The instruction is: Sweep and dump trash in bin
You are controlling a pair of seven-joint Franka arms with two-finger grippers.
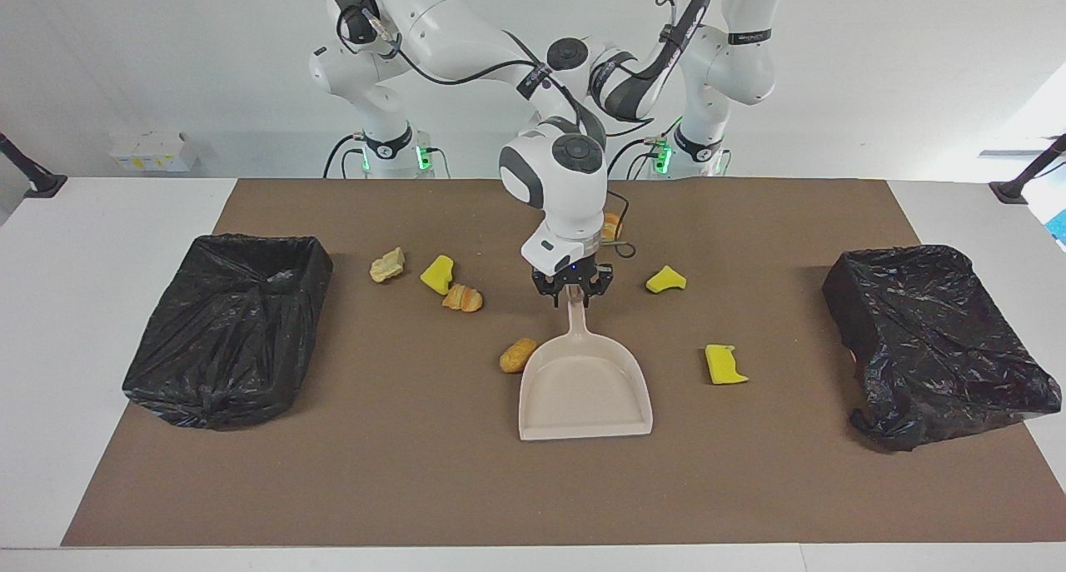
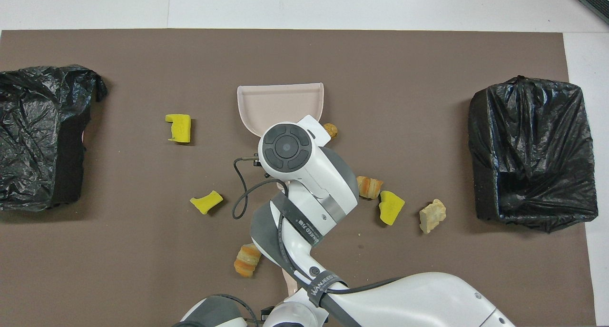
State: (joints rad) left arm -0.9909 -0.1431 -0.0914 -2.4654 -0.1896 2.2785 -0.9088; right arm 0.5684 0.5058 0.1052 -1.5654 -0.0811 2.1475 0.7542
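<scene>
- Brown mat point(image 1: 400, 489) on a white table, with a black-bagged bin point(image 1: 225, 330) at the right arm's end.
- Trash starts near it: a tan lump point(image 1: 387, 265), a yellow chunk point(image 1: 438, 273) and a bread-like lump point(image 1: 462, 298). Another bread lump point(image 1: 518, 355) sits just beside the dustpan point(image 1: 583, 389).
- Right gripper point(image 1: 573, 293) is closing on the dustpan's handle, mid-mat. Left arm point(image 1: 716, 64) reaches in at the mat's robot-side edge, and I can't see its claw.
- An orange scrap point(image 1: 612, 225) peeks out nearer the robots, and two yellow pieces point(image 1: 665, 281) point(image 1: 724, 365) lie toward the second bin point(image 1: 933, 339).
- The scraps look light, squashy and rolly, so I'd scoop them from the side, not pinch.
</scene>
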